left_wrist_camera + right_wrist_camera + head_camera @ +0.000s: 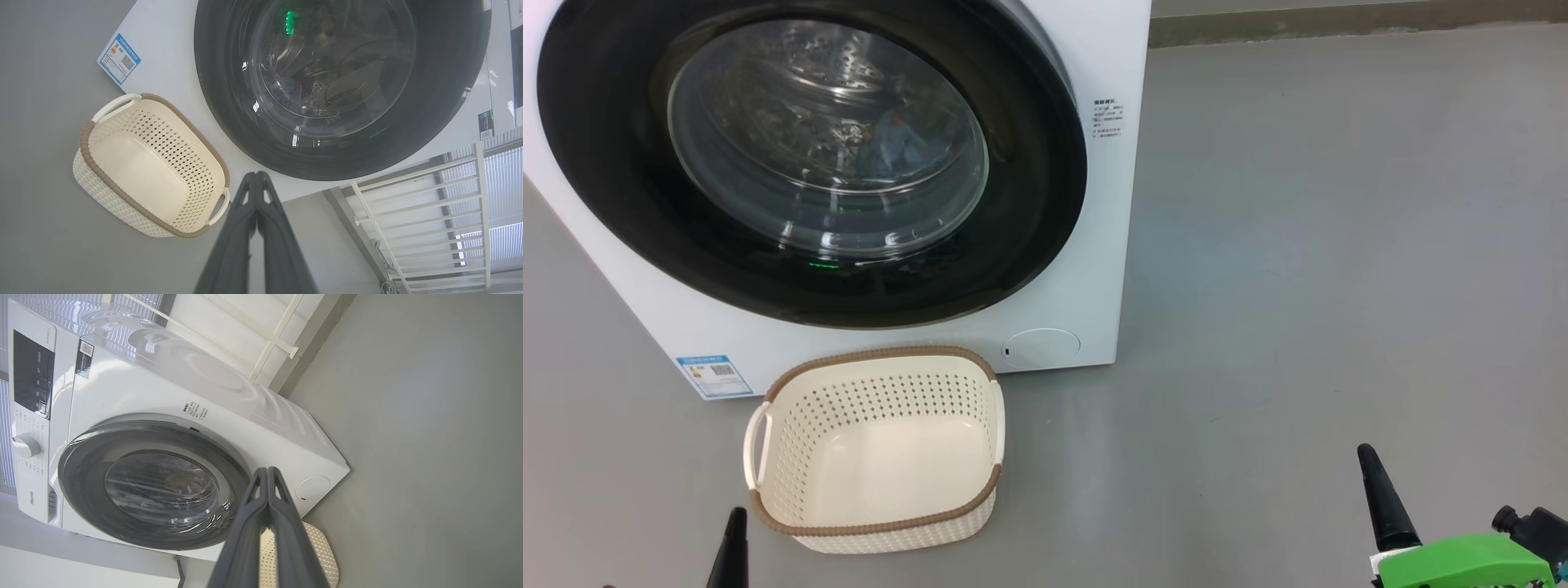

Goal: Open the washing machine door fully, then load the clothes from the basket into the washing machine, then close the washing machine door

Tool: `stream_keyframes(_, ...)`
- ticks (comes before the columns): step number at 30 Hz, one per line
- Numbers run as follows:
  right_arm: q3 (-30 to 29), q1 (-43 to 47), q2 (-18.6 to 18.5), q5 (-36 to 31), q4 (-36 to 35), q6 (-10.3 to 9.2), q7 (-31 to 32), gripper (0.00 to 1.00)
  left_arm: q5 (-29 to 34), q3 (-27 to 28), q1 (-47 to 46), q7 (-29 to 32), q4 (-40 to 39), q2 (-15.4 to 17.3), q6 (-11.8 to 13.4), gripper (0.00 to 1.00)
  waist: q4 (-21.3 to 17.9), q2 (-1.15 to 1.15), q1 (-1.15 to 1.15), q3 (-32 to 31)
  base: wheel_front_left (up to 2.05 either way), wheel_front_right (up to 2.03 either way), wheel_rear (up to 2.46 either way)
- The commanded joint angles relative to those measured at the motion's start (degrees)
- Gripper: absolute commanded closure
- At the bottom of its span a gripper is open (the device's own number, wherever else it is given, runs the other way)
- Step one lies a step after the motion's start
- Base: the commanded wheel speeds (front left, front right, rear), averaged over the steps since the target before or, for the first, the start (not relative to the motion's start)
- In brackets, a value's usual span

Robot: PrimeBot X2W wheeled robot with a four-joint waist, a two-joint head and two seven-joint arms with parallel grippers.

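Note:
The white washing machine (1107,269) stands on the floor, and its black-rimmed round door (613,171) lies flush against the front. Through the glass I see light blue clothes (900,140) with an orange print, lying in the steel drum. In front of the machine sits the cream basket (876,354) with nothing in it; it also appears in the left wrist view (102,192) and the right wrist view (322,549). My left gripper (737,516) (256,175) is shut and empty, just left of the basket. To the right, over bare floor, my right gripper (1366,454) (267,470) is also shut and empty.
A blue label sticker (713,376) and a round filter cover (1041,347) sit low on the machine's front. The control panel and its knob (25,446) are at the top. A white slatted frame (425,212) stands beside the machine. Grey floor (1339,245) spreads to the right.

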Motion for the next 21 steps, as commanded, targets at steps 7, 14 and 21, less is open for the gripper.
stream_keyframes(7, 0.17, -2.92, -0.44, 5.24, -1.26, -0.22, 1.33, 1.00, -5.22, 0.91, -3.53, 1.26, -0.58, 1.23, -0.12, 1.00, 0.05, 0.00, 0.00, 0.01, 0.00, 0.00, 0.00)
stream_keyframes(14, -0.15, -3.26, -0.44, 9.60, -1.22, -0.24, 2.51, 1.00, -9.76, 0.86, -4.40, 2.44, -0.08, 1.35, -0.12, 1.00, 0.10, 0.00, 0.00, 0.01, 0.00, 0.00, 0.00)
stream_keyframes(21, -0.47, -3.61, -0.44, 13.98, -1.18, -0.26, 3.71, 1.00, -14.31, 0.81, -5.27, 3.61, 0.42, 1.48, -0.13, 1.00, 0.16, 0.00, 0.00, 0.02, 0.00, 0.00, 0.00)
